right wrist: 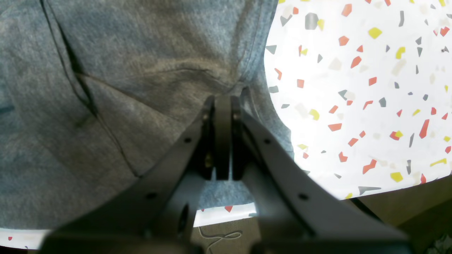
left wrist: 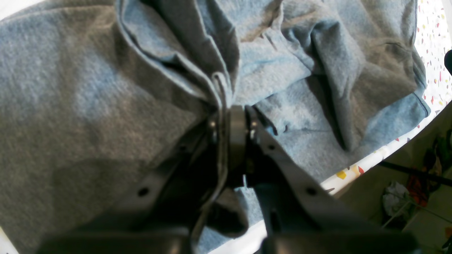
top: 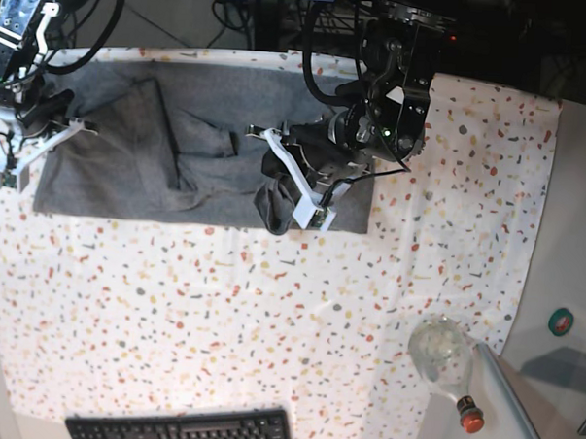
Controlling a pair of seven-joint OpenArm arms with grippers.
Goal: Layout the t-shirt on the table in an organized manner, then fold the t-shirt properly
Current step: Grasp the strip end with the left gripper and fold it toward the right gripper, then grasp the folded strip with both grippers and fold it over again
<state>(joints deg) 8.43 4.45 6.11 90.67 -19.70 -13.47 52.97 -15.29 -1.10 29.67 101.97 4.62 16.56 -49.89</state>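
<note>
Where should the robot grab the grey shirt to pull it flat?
Probably at an outer hem, coming in from the side. The shirt lies spread on the table with a bunched lump near its middle. The left gripper already pinches that fold; the right gripper is shut at the edge.

Bright light is washing over the speckled cloth, bleaching it almost white toward the right side. A black keyboard (top: 180, 428) is lying at the near edge, partly cut off. At the lower right a clear glass bottle with a red cap (top: 445, 359) is lying on its side next to a pale grey panel (top: 504, 409), and a small teal round thing (top: 560, 322) is showing on the grey surface beyond it. Along the far edge, black cables (top: 239, 18) are trailing through a dark gap. Past the cloth's edge a brownish floor (left wrist: 399, 183) is showing, with blurred clutter (left wrist: 395, 203) scattered on it.
</note>
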